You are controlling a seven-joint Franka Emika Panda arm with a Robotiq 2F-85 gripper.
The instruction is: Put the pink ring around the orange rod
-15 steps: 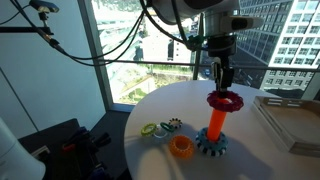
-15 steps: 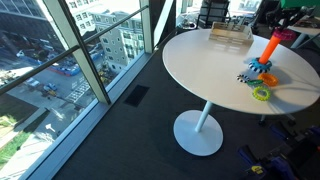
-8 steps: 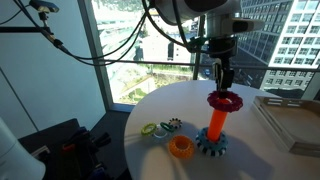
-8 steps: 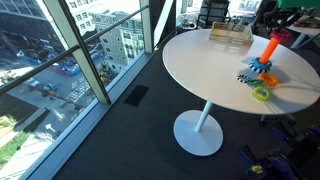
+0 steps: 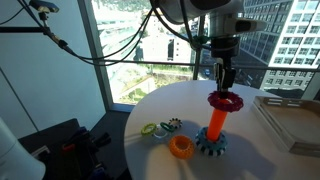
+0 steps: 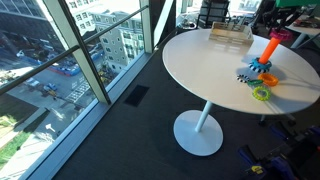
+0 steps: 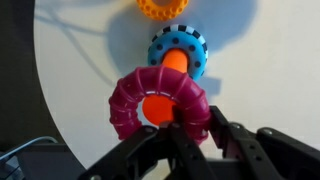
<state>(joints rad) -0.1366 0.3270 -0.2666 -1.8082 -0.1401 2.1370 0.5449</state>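
Observation:
The pink ring point(image 5: 225, 101) sits at the top of the orange rod point(image 5: 216, 121), whose orange tip shows through its centre in the wrist view point(image 7: 156, 108). My gripper point(image 5: 225, 88) is shut on the pink ring's point(image 7: 160, 102) near rim, fingers point(image 7: 192, 128) pinching it. The rod stands upright on a grey-blue toothed base point(image 5: 211, 143), which also shows in the wrist view point(image 7: 178, 47). In an exterior view the rod point(image 6: 267, 50) and the pink ring on it are small at the table's far right.
An orange ring point(image 5: 181, 147) lies beside the base. A green ring point(image 5: 150, 129) and a dark toothed ring point(image 5: 171, 125) lie further left. A flat box point(image 5: 290, 118) sits at the right of the round white table point(image 6: 215, 70). Windows stand behind.

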